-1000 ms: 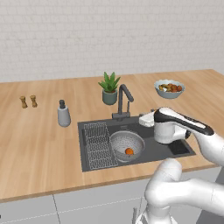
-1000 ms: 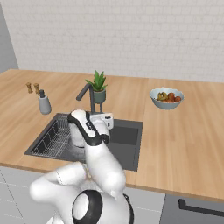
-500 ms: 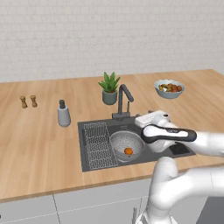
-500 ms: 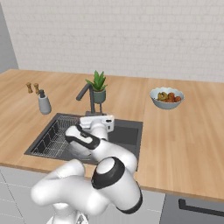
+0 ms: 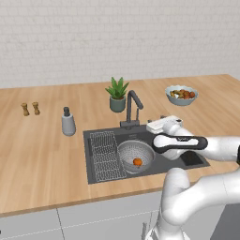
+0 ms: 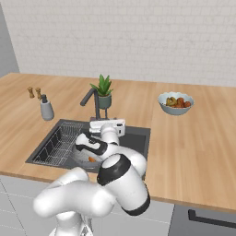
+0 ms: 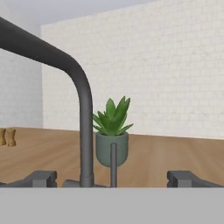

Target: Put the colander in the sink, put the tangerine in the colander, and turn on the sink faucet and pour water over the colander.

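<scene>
Both base views look forward and down from behind the arm, one from its left, one from its right, sharing the bench (image 5: pixel 42 154), sink (image 5: pixel 105 174), sink faucet (image 5: pixel 131 105) and potted plant (image 5: pixel 117 94). The hand view sits low and near, facing level at the faucet's neck with the plant just beyond.

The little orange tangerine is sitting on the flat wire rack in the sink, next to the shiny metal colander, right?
Not quite. The small round orange tangerine is inside the round silvery perforated metal colander, not on the flat rectangular wire rack. The rack lies beside the colander in the dark grey rectangular sink, with nothing orange on it. The left base view shows this.
</scene>
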